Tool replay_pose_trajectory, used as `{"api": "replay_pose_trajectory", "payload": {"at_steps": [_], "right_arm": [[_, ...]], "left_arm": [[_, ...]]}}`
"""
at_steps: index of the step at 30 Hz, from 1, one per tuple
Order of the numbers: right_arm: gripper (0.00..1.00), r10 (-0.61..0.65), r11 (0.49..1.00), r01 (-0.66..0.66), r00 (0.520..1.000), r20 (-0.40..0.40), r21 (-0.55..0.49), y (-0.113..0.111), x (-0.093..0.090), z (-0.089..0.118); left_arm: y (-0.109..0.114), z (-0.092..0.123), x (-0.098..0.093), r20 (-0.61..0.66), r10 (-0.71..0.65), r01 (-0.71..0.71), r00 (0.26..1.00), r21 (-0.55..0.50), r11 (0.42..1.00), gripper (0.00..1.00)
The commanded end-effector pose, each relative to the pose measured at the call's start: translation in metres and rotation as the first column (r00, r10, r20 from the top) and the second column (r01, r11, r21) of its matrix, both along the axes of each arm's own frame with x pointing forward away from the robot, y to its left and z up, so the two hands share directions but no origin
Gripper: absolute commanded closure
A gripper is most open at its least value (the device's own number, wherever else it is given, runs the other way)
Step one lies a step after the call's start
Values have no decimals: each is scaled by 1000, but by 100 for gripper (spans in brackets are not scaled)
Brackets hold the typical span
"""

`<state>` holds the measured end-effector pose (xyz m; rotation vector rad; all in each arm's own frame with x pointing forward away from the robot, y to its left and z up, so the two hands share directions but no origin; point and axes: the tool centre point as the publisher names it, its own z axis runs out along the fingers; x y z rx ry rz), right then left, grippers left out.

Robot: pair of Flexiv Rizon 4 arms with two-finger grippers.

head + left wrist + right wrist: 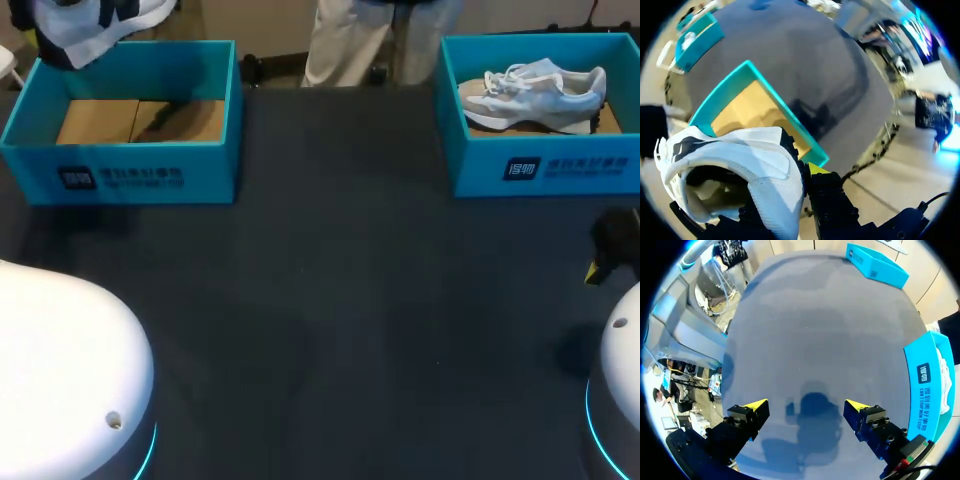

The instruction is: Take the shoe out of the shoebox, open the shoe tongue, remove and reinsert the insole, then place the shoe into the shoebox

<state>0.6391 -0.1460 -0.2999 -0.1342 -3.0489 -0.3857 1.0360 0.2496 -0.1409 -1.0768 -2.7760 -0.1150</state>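
Left claw (792, 182) grips a white shoe (735, 155) above the left box (730, 82). Right claw (807, 407) gapes wide over the bench (815, 315). A 2nd shoe (535, 88) lies in the right box (540, 170).

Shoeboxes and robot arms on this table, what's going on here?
The left fingers grip a white shoe, held up above the empty left shoebox. The right fingers hang open over the bare table, near the right shoebox, where a second shoe lies.
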Motion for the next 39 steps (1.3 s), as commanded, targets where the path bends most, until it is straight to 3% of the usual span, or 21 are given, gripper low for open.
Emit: {"api": "replay_pose_trajectory", "payload": {"at_steps": [1,12,16,20,24,25,28,33,39], "right_arm": [[0,0,1000,0,1000,3,-1,0,-1,0],[0,0,1000,0,1000,3,-1,0,-1,0],[0,0,1000,0,1000,3,-1,0,-1,0],[0,0,1000,0,1000,3,-1,0,-1,0],[0,0,1000,0,1000,3,-1,0,-1,0],[0,0,1000,0,1000,3,-1,0,-1,0],[0,0,1000,0,1000,3,-1,0,-1,0],[0,0,1000,0,1000,3,-1,0,-1,0],[0,0,1000,0,1000,3,-1,0,-1,0]], "left_arm": [[6,1,-6,-2,-235,235,972,50,971,100],[6,1,-6,-2,-235,235,972,50,971,100],[11,-5,-2,43,-450,451,892,-21,892,100],[21,-12,13,52,-606,606,794,2,795,100],[33,-14,24,68,-674,673,736,32,739,100],[37,-16,26,72,-712,713,698,23,701,100],[42,-19,28,73,-732,731,678,41,681,100],[50,-26,29,85,-799,795,595,82,601,100],[55,-41,33,63,-815,810,577,88,580,100]]}}
